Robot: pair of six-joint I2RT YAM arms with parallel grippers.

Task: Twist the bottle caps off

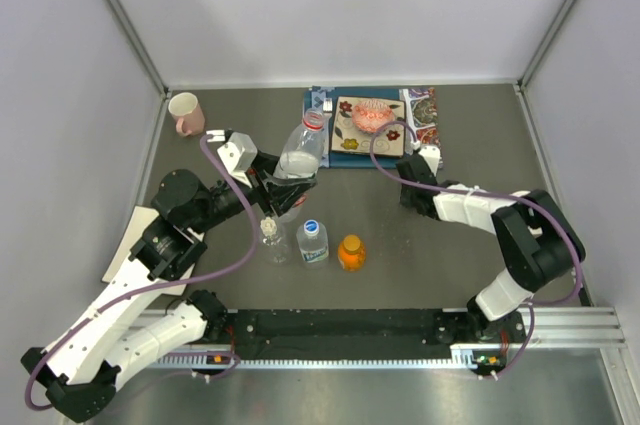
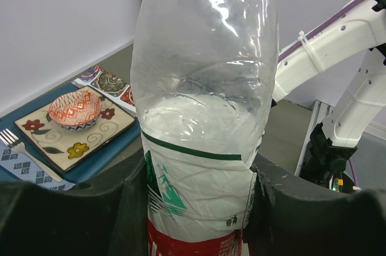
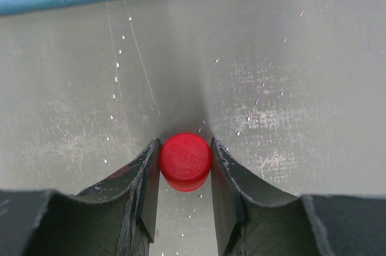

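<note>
From above, the left gripper (image 1: 288,188) is clamped round the red-labelled bottle (image 1: 300,157), which tilts with its neck toward the table's (image 1: 450,265) far edge; that arm reaches diagonally from the near left corner. The right gripper (image 1: 428,157), elbow bent near the right edge, sits beside the placemat (image 1: 322,103). The plain clear bottle (image 1: 272,241), blue-labelled bottle (image 1: 313,242) and orange bottle (image 1: 350,253) stand in a row mid-table. Left wrist: both fingers (image 2: 72,220) press the bottle's label; a bowl (image 2: 75,109) sits on a plate (image 2: 36,141). Right wrist: fingers (image 3: 145,190) pinch the red cap (image 3: 186,161) over bare table
</note>
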